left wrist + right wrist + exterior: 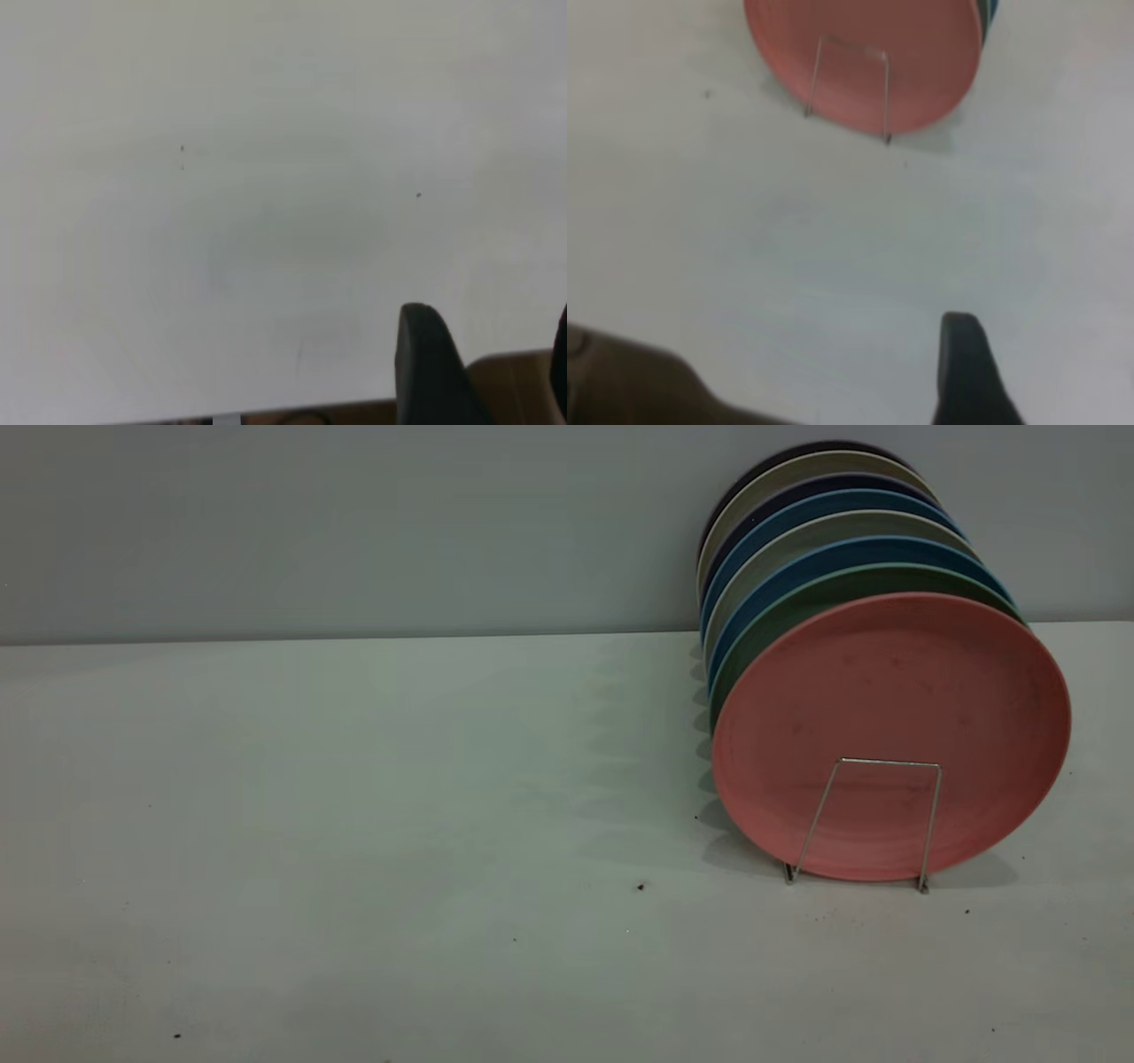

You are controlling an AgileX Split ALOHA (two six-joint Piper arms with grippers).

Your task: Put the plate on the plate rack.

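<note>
The salmon-pink plate (890, 717) stands upright at the front of the plate rack (886, 763), leaning back against the row of plates behind it. A silver wire loop of the rack crosses its lower face. Both show in the right wrist view, the plate (868, 53) and the rack (887, 97), well away from my right gripper (1050, 332). That gripper is open and empty over bare table, with only one finger (966, 372) in view. My left gripper (492, 323) is open and empty at the table's edge. Neither arm shows in the exterior view.
Behind the pink plate stand a teal-green plate (797, 607), blue plates (815, 558) and several grey and dark ones, filling the rack at the back right. The white table (354, 824) runs to a grey wall. A brown surface (505, 381) lies beyond the table's edge.
</note>
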